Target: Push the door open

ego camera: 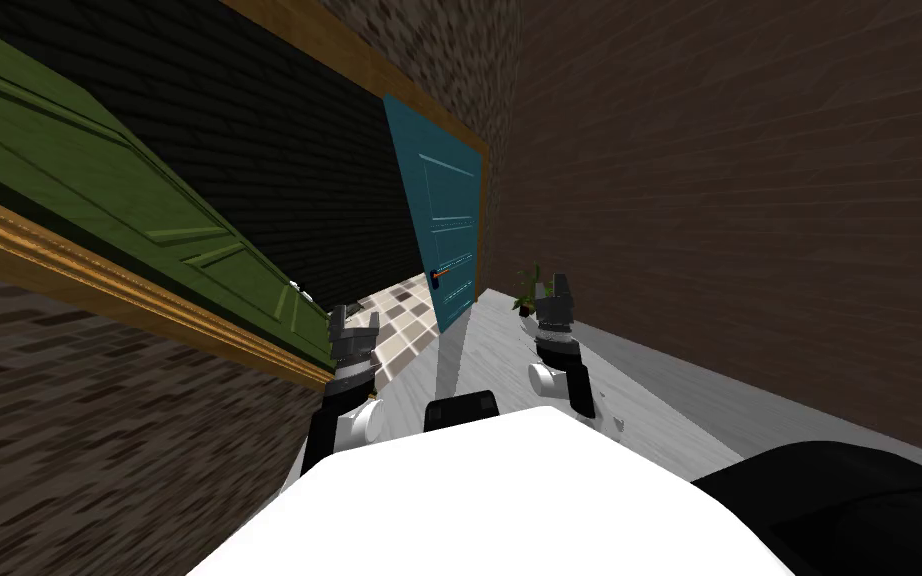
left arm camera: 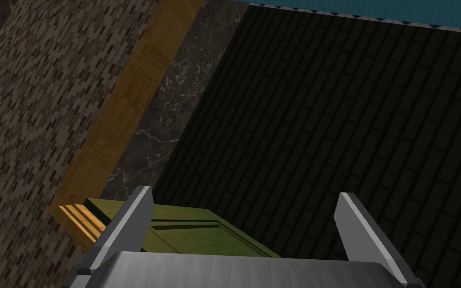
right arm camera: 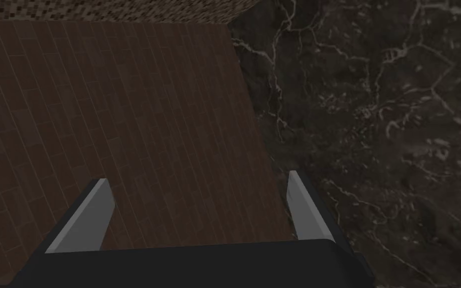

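Note:
A green panelled door (ego camera: 99,170) runs along my left, set in a wooden frame (ego camera: 69,270), with a small pale handle (ego camera: 296,288) near its free edge. My left gripper (ego camera: 354,318) is right at that edge, open with nothing between its fingers. In the left wrist view the green door (left arm camera: 189,237) lies close beneath the open left gripper (left arm camera: 245,196), beside the wooden frame (left arm camera: 124,115). My right gripper (ego camera: 552,285) is held forward on the right, apart from any door, and the right gripper (right arm camera: 197,179) stands open and empty.
A teal door (ego camera: 444,220) stands ajar straight ahead, with checkered floor tiles (ego camera: 399,320) before it. A brown brick wall (ego camera: 749,200) closes the right side. A small potted plant (ego camera: 526,290) sits by that wall on the grey floor (ego camera: 509,350).

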